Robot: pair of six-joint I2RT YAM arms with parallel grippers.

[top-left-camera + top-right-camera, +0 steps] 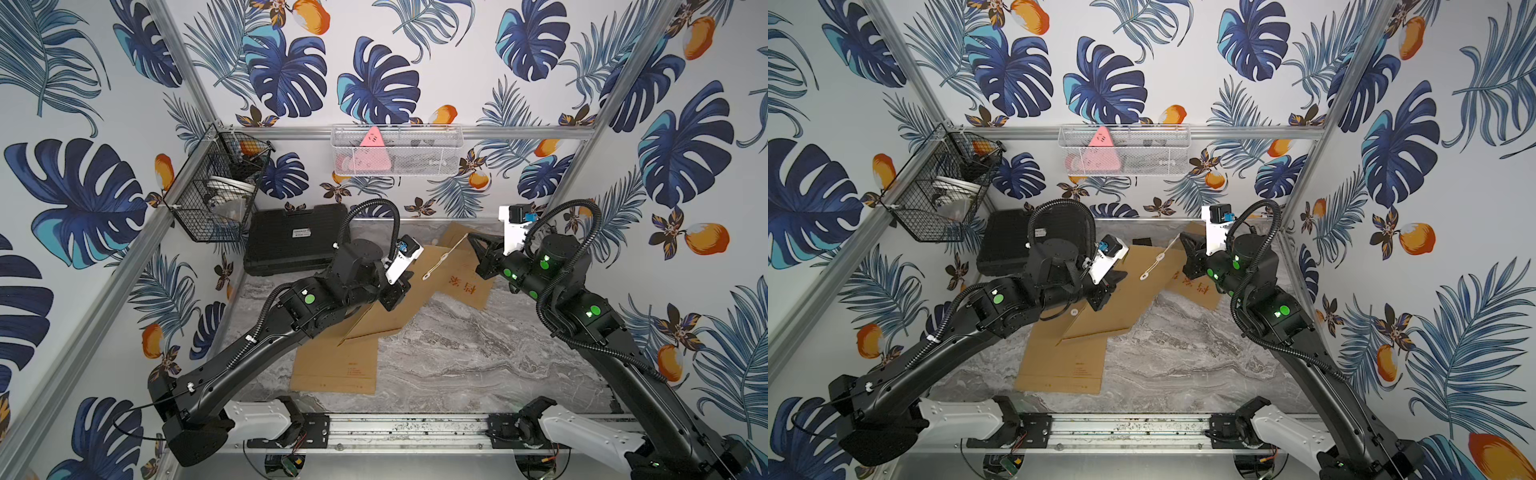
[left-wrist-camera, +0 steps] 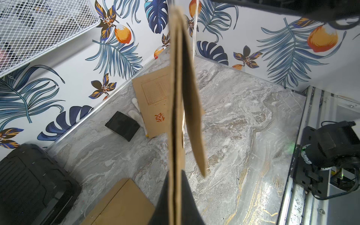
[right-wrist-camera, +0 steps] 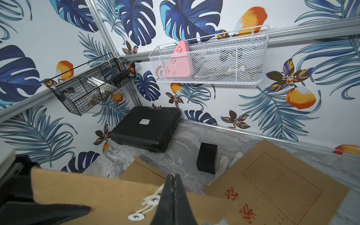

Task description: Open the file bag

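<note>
One file bag [image 1: 417, 309], kraft paper: we judge it light, thin, floppy and easily creased. Its edge is clamped in the left gripper [image 1: 398, 296], and it slants toward the right gripper [image 1: 470, 237], which pinches the closure string [image 3: 151, 202]. Best hold is the string, then the flap lip.

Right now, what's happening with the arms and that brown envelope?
The left gripper is shut on the edge of a brown file bag, holding it tilted above the marble table. The right gripper is shut on its white closure string, stretched out from the bag. Two other file bags lie flat: one near the arm bases, one farther back.
</note>
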